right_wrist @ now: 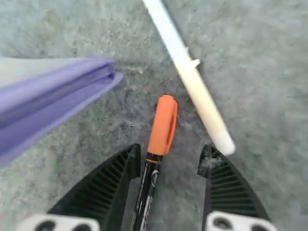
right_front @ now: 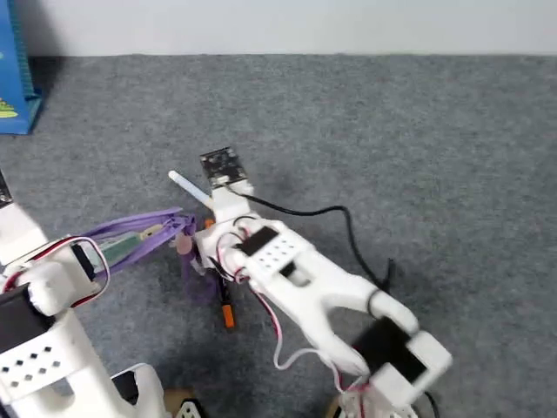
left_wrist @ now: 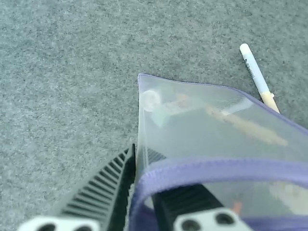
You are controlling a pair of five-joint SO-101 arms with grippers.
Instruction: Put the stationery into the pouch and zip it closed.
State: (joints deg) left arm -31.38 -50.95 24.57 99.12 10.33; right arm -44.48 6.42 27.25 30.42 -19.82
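A clear pouch (right_front: 139, 237) with a purple zip band hangs off the grey carpet, with my left gripper (right_front: 87, 254) shut on its edge. In the left wrist view the fingers (left_wrist: 120, 178) pinch the pouch (left_wrist: 207, 130), and pale items show through its wall. My right gripper (right_front: 211, 228) stands open, pointing down over an orange-capped black marker (right_wrist: 162, 125) that lies between its fingers (right_wrist: 120, 178). A white pen (right_wrist: 192, 82) lies just beside that marker, outside the jaws. The same white pen (right_front: 187, 186) sits beyond the pouch's free end (right_wrist: 57, 91).
A blue box (right_front: 13, 78) stands at the far left by the wall. Grey carpet (right_front: 435, 139) stretches bare to the right and back. The right arm's black cable (right_front: 348, 231) trails over the carpet.
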